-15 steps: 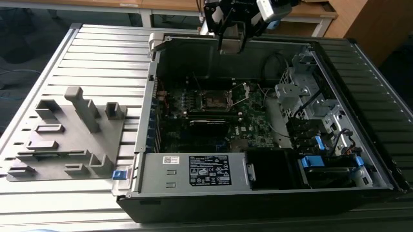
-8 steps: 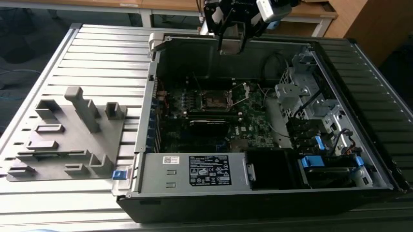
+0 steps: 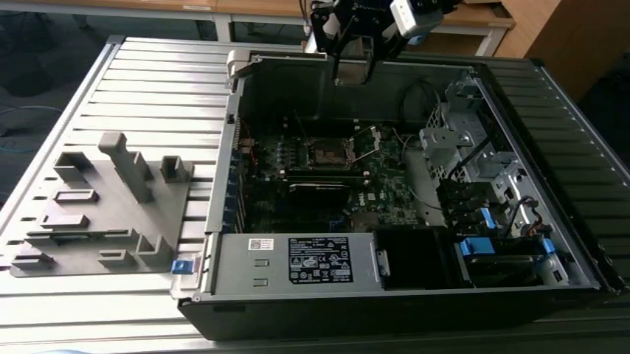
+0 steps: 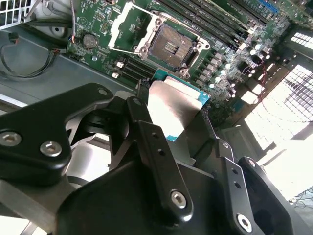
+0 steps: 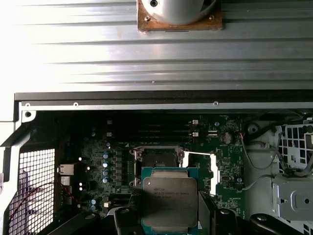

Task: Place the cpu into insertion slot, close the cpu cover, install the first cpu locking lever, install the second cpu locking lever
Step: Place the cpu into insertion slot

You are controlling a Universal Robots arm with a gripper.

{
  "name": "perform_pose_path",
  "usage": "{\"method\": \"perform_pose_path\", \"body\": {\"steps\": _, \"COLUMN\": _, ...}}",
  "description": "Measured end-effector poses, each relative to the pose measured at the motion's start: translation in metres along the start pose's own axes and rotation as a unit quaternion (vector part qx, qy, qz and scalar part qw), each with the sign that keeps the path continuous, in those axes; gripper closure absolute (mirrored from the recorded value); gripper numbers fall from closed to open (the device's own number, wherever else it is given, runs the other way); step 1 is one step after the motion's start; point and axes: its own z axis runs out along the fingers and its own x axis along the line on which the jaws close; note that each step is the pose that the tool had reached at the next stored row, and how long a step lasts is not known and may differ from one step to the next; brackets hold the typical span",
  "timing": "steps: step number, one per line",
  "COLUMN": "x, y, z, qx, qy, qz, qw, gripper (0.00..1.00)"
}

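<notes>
**Arm, one.** It reaches down from the far edge of the exterior view, wrist over the rear wall of the open computer case (image 3: 374, 317). The gripper (image 3: 352, 68) points down into the case.

**Gripper, one; fingers (image 4: 146, 132), two.** They are black and closed against opposite edges of the cpu (image 5: 168, 198), which they hold flat with its metal top facing the first wrist view.

**Cpu, one.** It is carried in the air above the motherboard, just beside the insertion slot (image 5: 156, 159) and not seated in it.

**Insertion slot, one.** It is open, with its contact field exposed in both wrist views.

**Cpu cover (image 5: 200, 154), one.** It is swung up and away on its hinge, standing to one side of the slot.

**Power supply box (image 3: 295, 262), one.** It carries a white label and sits at the case's near end in the exterior view.

**Grey fixture plate (image 3: 99, 214), one.** It has upright posts and lies on the slatted metal counter (image 3: 147, 88) at the exterior view's left, well apart from the gripper.
</notes>
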Motion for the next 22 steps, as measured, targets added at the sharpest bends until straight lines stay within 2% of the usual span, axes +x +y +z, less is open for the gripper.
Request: {"method": "perform_pose_path", "body": {"steps": 22, "x": -0.0001, "y": -0.0004, "z": 0.0048, "qx": -0.0001, "qy": -0.0001, "qz": 0.000, "qw": 1.00000, "gripper": 0.46}}
